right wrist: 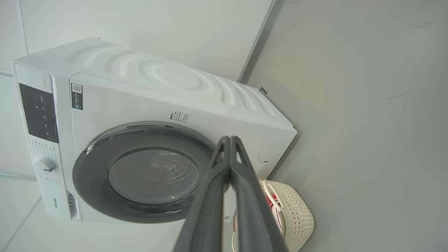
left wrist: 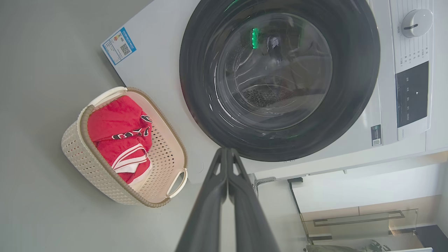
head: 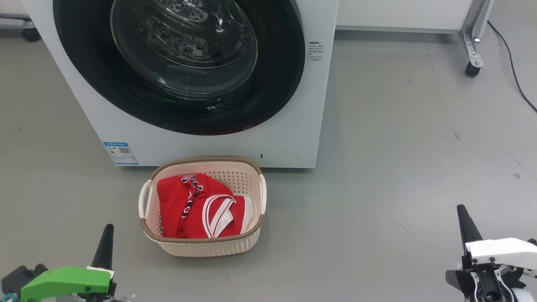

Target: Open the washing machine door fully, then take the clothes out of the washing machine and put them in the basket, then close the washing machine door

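The white washing machine [head: 209, 142] stands ahead with its round black door [head: 180, 63] shut flat against the front; the steel drum shows through the glass. On the floor in front sits the cream basket [head: 247, 176] holding the red clothes [head: 180, 209] with white striped trim. My left gripper [head: 105, 239] is at the lower left, well clear of the basket, shut and empty. My right gripper [head: 462, 218] is at the lower right, shut and empty. The left wrist view has the door [left wrist: 280, 80], basket [left wrist: 87, 164] and clothes [left wrist: 119, 133]; the right wrist view has the door [right wrist: 140, 175].
Grey floor spreads to the right of the machine. A metal frame leg on a caster [head: 473, 67] stands at the far right with a black cable [head: 514, 67] beside it. Another caster [head: 30, 35] sits at the far left.
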